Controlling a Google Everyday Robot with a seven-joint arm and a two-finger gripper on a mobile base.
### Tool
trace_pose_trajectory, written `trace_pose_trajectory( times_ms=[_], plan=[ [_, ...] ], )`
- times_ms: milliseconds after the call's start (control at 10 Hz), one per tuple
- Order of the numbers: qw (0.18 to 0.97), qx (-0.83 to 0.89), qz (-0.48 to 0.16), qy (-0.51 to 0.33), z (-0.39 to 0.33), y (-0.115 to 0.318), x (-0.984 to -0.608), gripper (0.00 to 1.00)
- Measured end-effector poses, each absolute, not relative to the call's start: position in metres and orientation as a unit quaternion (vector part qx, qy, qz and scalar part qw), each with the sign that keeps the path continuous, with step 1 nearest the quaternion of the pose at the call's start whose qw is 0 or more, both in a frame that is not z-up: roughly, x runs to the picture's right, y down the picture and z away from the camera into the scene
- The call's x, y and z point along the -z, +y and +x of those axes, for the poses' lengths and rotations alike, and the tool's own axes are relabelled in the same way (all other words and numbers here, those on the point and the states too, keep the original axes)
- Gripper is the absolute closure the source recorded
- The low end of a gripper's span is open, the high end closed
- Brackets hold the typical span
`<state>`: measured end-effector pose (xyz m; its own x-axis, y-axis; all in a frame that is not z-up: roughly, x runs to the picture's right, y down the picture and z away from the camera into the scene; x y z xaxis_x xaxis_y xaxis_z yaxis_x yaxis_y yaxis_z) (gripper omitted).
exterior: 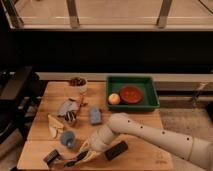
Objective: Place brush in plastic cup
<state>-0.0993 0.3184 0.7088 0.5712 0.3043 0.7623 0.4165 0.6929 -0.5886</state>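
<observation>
My gripper hangs at the handle end of the brush, over the surface just in front of the plastic cup; clamped or not, I cannot tell. Likely light, stiff: mid-handle hold suits.

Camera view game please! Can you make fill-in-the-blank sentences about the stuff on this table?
The fruit lies in the ____ tray beside a red plate. The gripper hangs low at the brush, beside a flat ____ block. The brush is outside the plastic cup, and beneath everything is the ____ table. Missing: green, black, wooden.
</observation>
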Motion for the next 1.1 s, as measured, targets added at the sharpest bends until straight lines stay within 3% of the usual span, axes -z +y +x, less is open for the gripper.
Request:
trace_pose_trajectory(
  times_ms=[500, 800, 1100],
  plan=[
    [0.786, 0.038, -0.366, -0.497, -0.099, 0.29, -0.699, 1.0],
    [0.798, 0.04, -0.325, -0.506, -0.091, 0.244, -0.679, 1.0],
    [0.814, 0.023, -0.297, -0.499, -0.068, 0.211, -0.682, 1.0]
  ],
)
